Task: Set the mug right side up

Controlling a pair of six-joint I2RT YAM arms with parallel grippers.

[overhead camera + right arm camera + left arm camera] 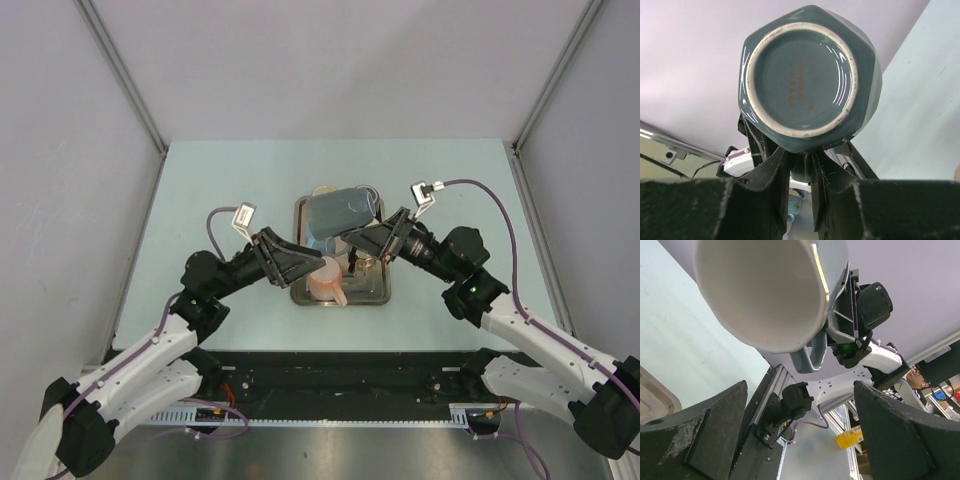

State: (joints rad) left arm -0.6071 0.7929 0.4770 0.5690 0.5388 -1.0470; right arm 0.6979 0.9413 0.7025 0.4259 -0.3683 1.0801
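From above: blue-grey mug (340, 212) tipped on its side, held over the metal tray (372, 292) on the pale surface (200, 200), gripped by the right hand (352, 240); left hand (318, 265) close beside it.

Left wrist: mug's (765, 295) white inside facing the lens; left hand (800, 390) spread wide, holding nothing.

Right wrist: mug (805, 75) base toward the lens; right hand (800, 176) clamped on the handle (801, 167).

My counter (220, 180) is pale green and flat. A metal tray (375, 290) lies directly on it, below and between my left claw (322, 268) and right claw (352, 240).
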